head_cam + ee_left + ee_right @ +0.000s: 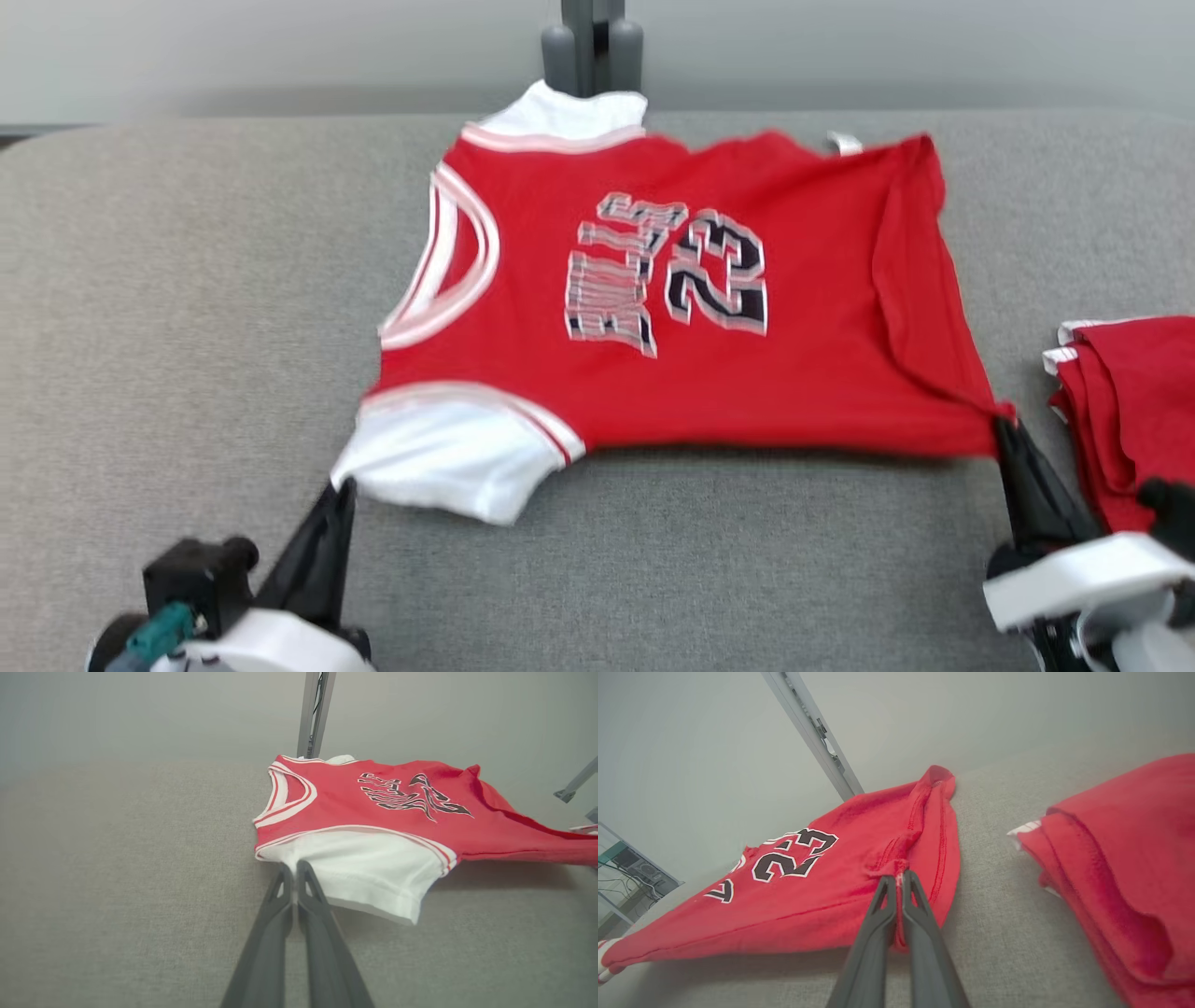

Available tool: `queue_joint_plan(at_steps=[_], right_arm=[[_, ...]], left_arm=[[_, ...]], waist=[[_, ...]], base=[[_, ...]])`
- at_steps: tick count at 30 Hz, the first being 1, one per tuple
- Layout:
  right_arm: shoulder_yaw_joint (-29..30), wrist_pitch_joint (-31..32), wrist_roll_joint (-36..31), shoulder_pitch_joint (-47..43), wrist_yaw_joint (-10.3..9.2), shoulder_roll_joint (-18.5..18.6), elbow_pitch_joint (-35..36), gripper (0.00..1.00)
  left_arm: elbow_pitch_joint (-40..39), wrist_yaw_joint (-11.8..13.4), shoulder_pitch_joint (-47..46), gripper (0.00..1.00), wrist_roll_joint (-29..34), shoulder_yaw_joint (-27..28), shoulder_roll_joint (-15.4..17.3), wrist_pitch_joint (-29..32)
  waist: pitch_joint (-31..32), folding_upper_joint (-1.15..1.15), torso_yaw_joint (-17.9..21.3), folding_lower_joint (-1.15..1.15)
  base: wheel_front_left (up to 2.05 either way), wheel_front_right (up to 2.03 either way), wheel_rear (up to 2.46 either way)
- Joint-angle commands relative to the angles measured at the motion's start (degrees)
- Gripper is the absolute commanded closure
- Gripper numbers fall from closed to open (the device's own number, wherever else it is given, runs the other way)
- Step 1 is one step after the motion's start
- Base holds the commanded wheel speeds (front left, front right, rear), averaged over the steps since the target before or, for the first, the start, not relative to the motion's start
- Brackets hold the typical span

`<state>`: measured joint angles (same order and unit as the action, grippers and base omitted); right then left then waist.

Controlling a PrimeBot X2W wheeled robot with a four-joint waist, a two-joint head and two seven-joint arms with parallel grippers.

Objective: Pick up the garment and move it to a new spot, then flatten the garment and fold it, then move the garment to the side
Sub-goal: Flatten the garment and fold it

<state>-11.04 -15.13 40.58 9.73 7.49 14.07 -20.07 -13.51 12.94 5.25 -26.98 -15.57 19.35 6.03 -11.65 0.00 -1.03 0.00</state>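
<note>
- Red garment (709, 373) lies spread, print up, on the grey padded surface (187, 327), just left of the folded red pile (1134, 411). Its near edge is taut and slightly raised.
- Left tool (338, 490) is clamped on the white corner farthest from that pile, and right tool (1001, 425) on the red hem corner nearest it.
- Step in hand looks like flattening. Next, lower both corners evenly under tension, then release them flat.
</note>
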Motion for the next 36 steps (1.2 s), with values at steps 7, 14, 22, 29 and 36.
queue_joint_plan(at_steps=[7,14,22,29,36], right_arm=[[5.94,5.88,-6.23,-12.84,0.01,-2.19,8.28,1.00],[12.78,13.82,-11.53,-23.43,0.01,-7.35,17.14,1.00],[16.42,20.67,-13.37,-26.33,0.01,-10.37,22.68,1.00],[16.47,23.38,-13.91,-23.17,0.01,-10.94,24.18,1.00],[15.81,24.44,-14.25,-15.50,0.01,-11.06,24.35,1.00]], left_arm=[[-10.39,4.62,10.95,1.00,-1.08,-0.31,2.93,8.23],[-17.15,7.10,17.52,1.00,-1.93,-0.24,5.14,13.64],[-19.02,6.71,17.06,1.00,-2.74,-0.25,6.66,16.63],[-16.95,4.14,11.24,1.00,-2.29,0.16,8.39,17.34],[-12.16,1.15,0.49,1.00,-3.38,1.10,8.35,17.09]], waist=[[4.62,0.00,-1.84,0.00],[5.22,0.00,-1.90,0.00],[3.79,0.00,-0.68,0.00],[1.09,0.00,0.54,0.00],[-4.02,0.00,2.44,0.00]], base=[[0.00,0.00,0.00],[0.00,0.00,0.00],[0.00,0.00,0.00],[0.00,0.00,0.00],[0.00,0.00,0.00]])
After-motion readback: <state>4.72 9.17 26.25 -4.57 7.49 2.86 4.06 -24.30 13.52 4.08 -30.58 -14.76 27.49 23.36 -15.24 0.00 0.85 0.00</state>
